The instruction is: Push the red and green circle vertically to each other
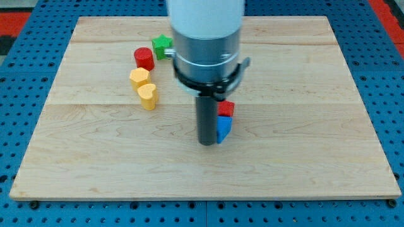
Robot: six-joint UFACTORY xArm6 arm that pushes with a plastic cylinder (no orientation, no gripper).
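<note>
My tip (207, 142) rests touching the blue block (223, 128), gripping nothing; the red circle (144, 58) sits well to its upper left; no green circle shows, only a green star (162, 45); alignment seems not yet begun.

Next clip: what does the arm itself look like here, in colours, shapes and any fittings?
A wide white cylindrical housing enters from the view's top and meets a grey metallic collar ringed by a black clamp band with a small tab on the view's right. Below hangs a straight dark grey rod ending in my tip, beside the blue block. No cables or markings show.
</note>
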